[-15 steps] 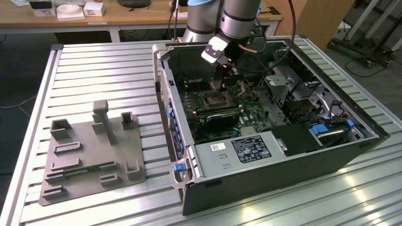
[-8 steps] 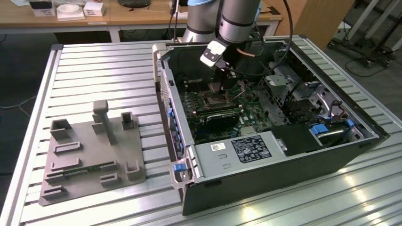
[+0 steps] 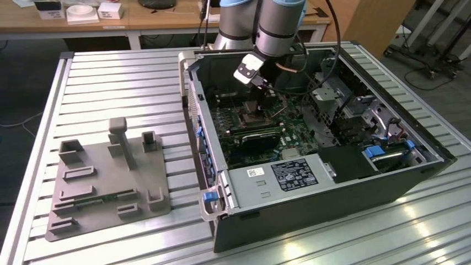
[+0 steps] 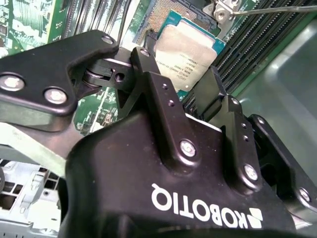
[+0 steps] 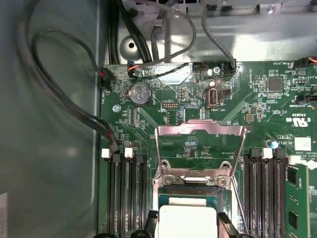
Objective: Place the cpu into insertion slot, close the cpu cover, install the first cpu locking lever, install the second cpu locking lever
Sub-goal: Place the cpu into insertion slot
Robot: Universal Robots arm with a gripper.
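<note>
Status: step one of four under way. The gripper [image 4: 178,67] pinches the cpu [image 4: 187,52] by two opposite edges, one black fingertip on each side. The chip sits directly over the insertion slot [image 4: 161,20]. Part of the slot's contact field shows uncovered past the chip's far edge, so I judge it not fully seated; whether it touches the socket cannot be told.

The cpu cover [image 5: 200,129] stands flipped open, away from the socket. A thin locking lever [image 4: 277,8] runs free beside the hinge. Cover closing and both lever steps remain undone.

Clearance: in the exterior view the gripper [image 3: 255,99] hangs in the upper centre of the frame, inside the open computer case [image 3: 193,105]. Memory slots [image 5: 126,198] flank the socket closely on both sides. Loose cables [image 5: 64,99] lie well apart from it. Room is free mainly straight upward.
</note>
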